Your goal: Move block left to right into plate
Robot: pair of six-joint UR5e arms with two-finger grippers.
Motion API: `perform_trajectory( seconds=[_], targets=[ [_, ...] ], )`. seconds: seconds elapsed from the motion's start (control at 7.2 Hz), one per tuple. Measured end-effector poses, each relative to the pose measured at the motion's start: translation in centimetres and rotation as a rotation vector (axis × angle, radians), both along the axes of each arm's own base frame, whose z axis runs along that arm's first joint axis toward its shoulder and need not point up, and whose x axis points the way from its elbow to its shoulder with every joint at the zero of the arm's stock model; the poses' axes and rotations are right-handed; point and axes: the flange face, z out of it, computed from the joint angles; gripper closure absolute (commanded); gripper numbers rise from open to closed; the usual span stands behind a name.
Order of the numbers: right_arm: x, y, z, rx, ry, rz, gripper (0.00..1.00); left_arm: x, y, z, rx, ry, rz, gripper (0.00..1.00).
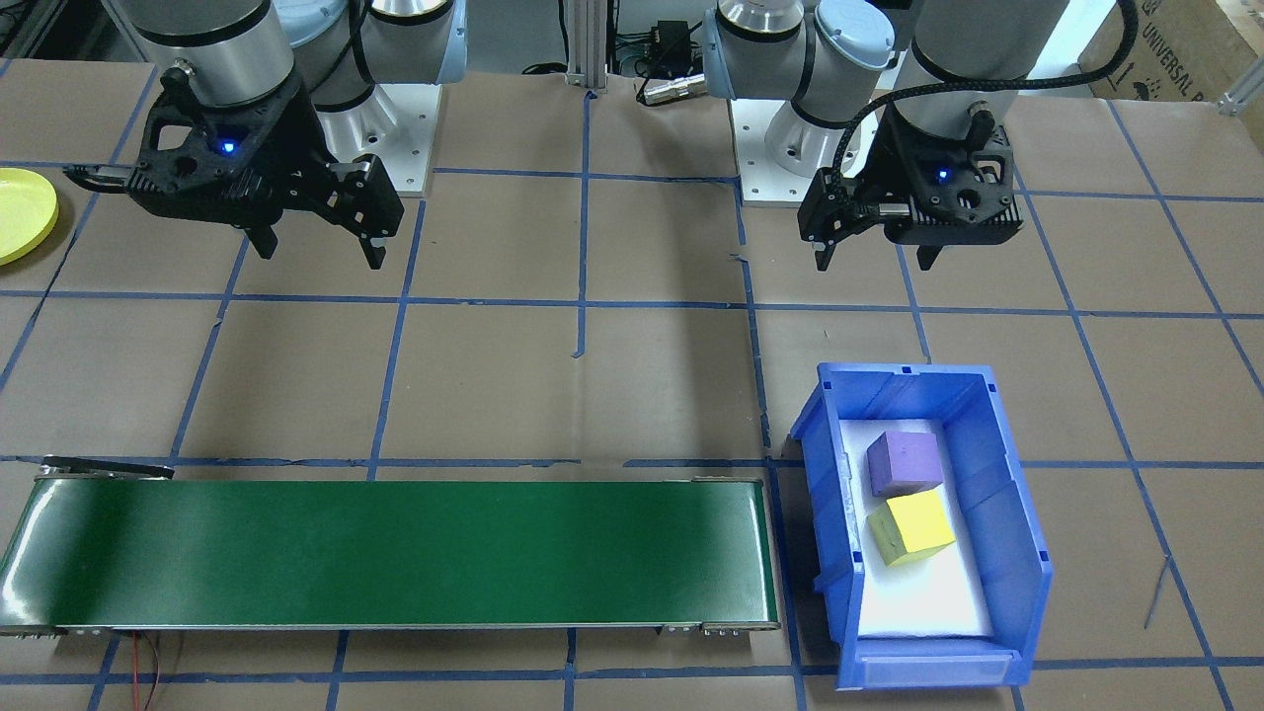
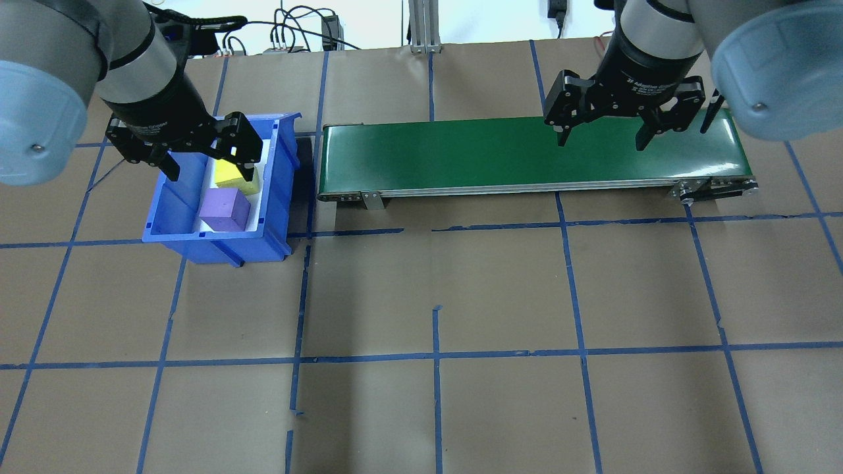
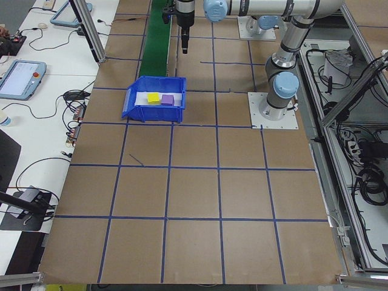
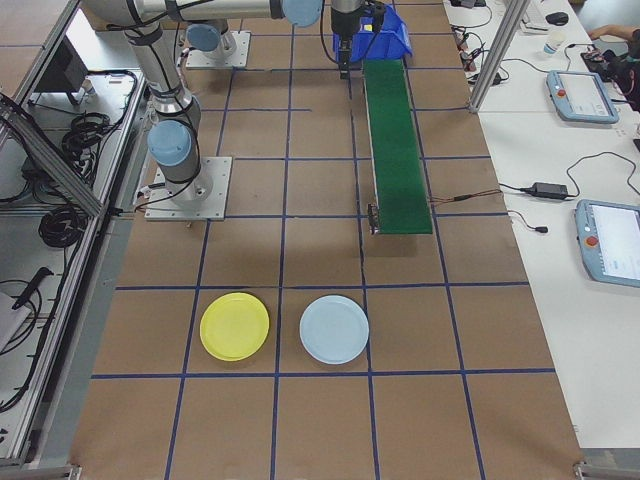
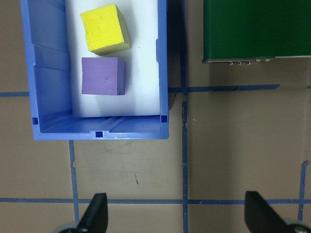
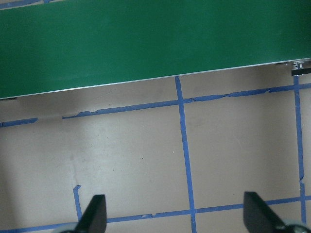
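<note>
My left hand (image 1: 871, 257) wide, empty, short of blue bin (image 1: 1007, 513). Drop straight over yellow block (image 1: 910, 527), clear of purple block (image 1: 903, 462).

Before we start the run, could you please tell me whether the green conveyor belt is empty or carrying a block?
Empty: the green conveyor belt is bare end to end, and both blocks sit in the blue bin.

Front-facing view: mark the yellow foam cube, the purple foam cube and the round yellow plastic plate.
yellow foam cube (image 1: 913, 524), front-facing view, centre of its top face.
purple foam cube (image 1: 904, 459), front-facing view, centre of its top face.
round yellow plastic plate (image 1: 20, 212), front-facing view, its visible surface at the picture's left edge.
</note>
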Motion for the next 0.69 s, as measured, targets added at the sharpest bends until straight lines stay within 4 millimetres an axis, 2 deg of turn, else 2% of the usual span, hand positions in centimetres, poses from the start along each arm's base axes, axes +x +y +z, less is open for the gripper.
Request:
perform_trajectory(
  seconds=[0.42, 0.56, 0.69],
  targets=[
    [0.0, 0.0, 0.0, 0.0, 0.001, 0.0, 0.0, 0.5, 0.0, 0.1, -0.001, -0.005, 0.006, 0.0],
    [0.0, 0.0, 0.0, 0.0, 0.0, 0.0, 0.0, 1.1, -0.1, 0.1, 0.0, -0.008, 0.004, 0.0],
    [0.0, 0.0, 0.0, 0.0, 0.0, 0.0, 0.0, 2.9, -0.7, -0.5, 0.013, -0.006, 0.003, 0.0]
  ],
)
